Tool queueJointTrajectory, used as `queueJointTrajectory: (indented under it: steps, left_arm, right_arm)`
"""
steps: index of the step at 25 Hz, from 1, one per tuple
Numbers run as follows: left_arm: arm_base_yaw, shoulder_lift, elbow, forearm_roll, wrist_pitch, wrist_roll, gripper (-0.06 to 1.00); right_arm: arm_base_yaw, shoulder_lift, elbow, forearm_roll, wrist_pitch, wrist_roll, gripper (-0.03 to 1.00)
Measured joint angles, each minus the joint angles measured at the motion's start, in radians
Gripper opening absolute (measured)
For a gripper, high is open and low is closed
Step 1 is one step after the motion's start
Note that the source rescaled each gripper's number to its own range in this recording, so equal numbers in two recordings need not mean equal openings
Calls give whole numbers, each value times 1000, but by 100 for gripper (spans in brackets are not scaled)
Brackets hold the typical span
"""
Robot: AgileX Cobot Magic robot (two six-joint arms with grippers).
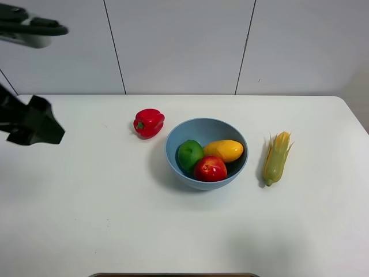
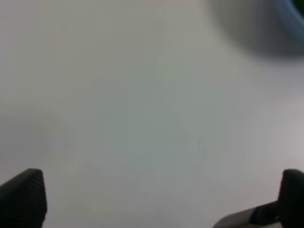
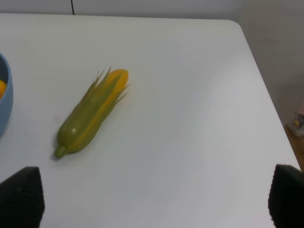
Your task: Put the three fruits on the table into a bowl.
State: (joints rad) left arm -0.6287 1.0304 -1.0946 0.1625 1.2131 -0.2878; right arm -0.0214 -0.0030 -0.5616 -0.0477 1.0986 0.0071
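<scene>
The light-blue bowl (image 1: 206, 153) stands mid-table on the white table (image 1: 115, 219). Inside it lie the three fruits: a green lime (image 1: 189, 154), a yellow-orange mango (image 1: 225, 150) and a red apple (image 1: 210, 168). My left gripper (image 1: 36, 124) hovers at the far left, well away from the bowl. In the left wrist view the left gripper (image 2: 156, 199) is open, with only bare tabletop between its fingers and a blurred bowl rim (image 2: 293, 12) at the corner. My right gripper (image 3: 154, 199) is also open and empty; it does not show in the high view.
A red bell pepper (image 1: 149, 122) lies just left of the bowl. A corn ear (image 1: 277, 157) in its husk lies to its right, also seen as the corn ear (image 3: 92, 114) in the right wrist view, beside the bowl wall (image 3: 4, 102). The table's right edge (image 3: 266, 95) is close.
</scene>
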Motion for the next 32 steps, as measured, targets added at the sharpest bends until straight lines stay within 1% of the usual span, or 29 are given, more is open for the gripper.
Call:
queueJointTrajectory:
  steps: [4,8,11,14,17,21,25,32]
  left_arm:
    - [158,-187,152,-48,0,32,98]
    - [315,-378,309,-72,3,85,98]
    - [438,-529,429,-97,-21,142,98]
    - [544,-659,509,-130,-47,213,98]
    - [627,-771,561,-156,-51,271,98]
    - [680,-890,613,-181,-101,333,98]
    - [685,-962,652,-194,-119,349,98]
    - [685,-1033,652,-210,-126,365,98]
  right_arm:
    - [0,0,0,0,0,0,86]
    - [0,0,0,0,0,0,86]
    - [0,0,0,0,0,0,86]
    - [0,0,0,0,0,0,86]
    - [0,0,0,0,0,0,86]
    - [0,0,0,0,0,0,86]
    - [0,0,0,0,0,0,86]
    - [0,0,0,0,0,0,86]
